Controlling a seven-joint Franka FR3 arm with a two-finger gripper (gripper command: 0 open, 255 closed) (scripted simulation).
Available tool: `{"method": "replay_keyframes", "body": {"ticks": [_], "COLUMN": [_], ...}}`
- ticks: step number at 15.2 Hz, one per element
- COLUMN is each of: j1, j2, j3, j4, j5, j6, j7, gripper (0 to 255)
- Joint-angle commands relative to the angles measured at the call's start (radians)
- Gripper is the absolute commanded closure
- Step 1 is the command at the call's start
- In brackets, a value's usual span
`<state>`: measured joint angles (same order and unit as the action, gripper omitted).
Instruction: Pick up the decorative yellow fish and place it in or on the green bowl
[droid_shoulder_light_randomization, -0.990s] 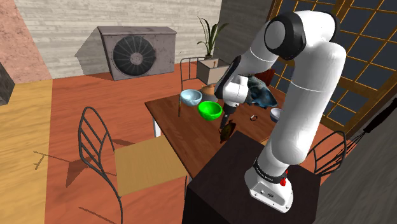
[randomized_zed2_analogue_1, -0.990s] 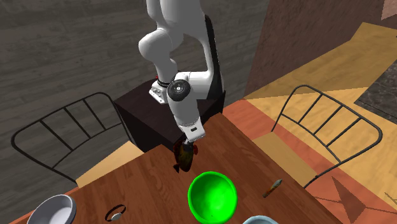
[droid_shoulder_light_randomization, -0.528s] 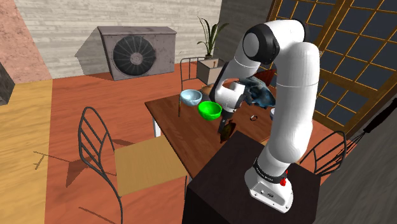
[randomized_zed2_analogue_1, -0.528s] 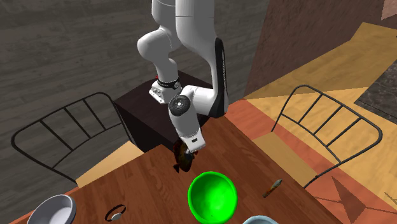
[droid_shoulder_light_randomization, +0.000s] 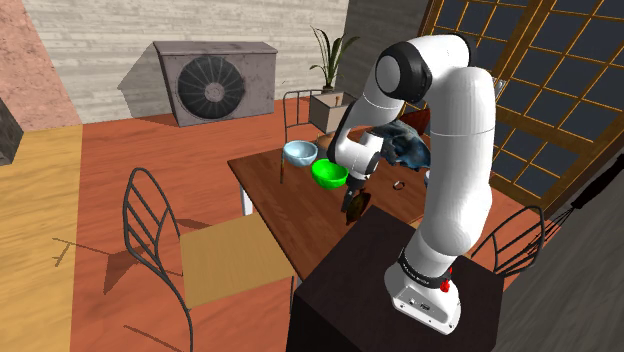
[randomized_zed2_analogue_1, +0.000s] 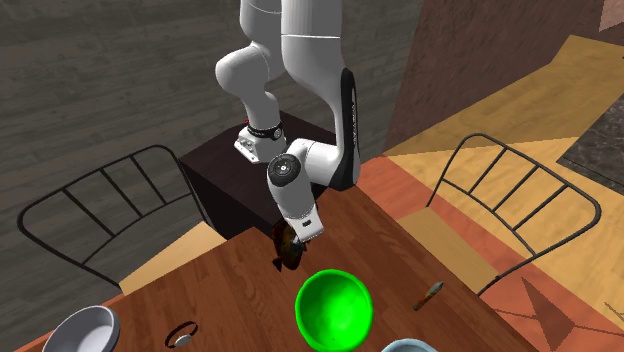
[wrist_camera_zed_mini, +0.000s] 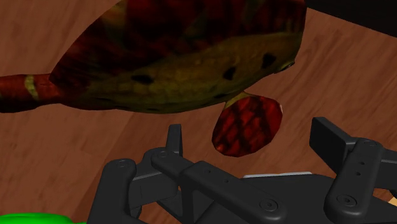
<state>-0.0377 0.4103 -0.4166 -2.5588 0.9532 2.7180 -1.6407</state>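
1. The tool (wrist_camera_zed_mini: 252, 132) is open. Its fingers stand either side of the red fin of the decorative fish (wrist_camera_zed_mini: 191, 70) without touching it.
2. The fish sits on the table (randomized_zed2_analogue_1: 230, 300) near the stand-side edge, close to the green bowl (randomized_zed2_analogue_1: 333, 310).
3. To grasp well, I would advance until the olive-yellow body, not just the thin fin, lies between the fingers, then close.
4. The green bowl looks empty, and so does the pale blue bowl (droid_shoulder_light_randomization: 299, 152) beyond it.
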Motion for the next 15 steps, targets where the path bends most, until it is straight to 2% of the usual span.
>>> {"method": "replay_keyframes", "body": {"ticks": [1,2,3,12,15], "j1": [0.000,0.000,0.000,0.000,0.033], "j2": [0.000,0.000,0.000,0.000,-0.053], "j3": [0.000,0.000,0.000,0.000,-0.045], "j4": [0.000,0.000,0.000,0.000,-0.024], "j5": [0.000,0.000,0.000,0.000,-0.071], "j6": [0.000,0.000,0.000,0.000,-0.016], "j7": [0.000,0.000,0.000,0.000,0.058], "gripper": [0,0,255,255,255]}}
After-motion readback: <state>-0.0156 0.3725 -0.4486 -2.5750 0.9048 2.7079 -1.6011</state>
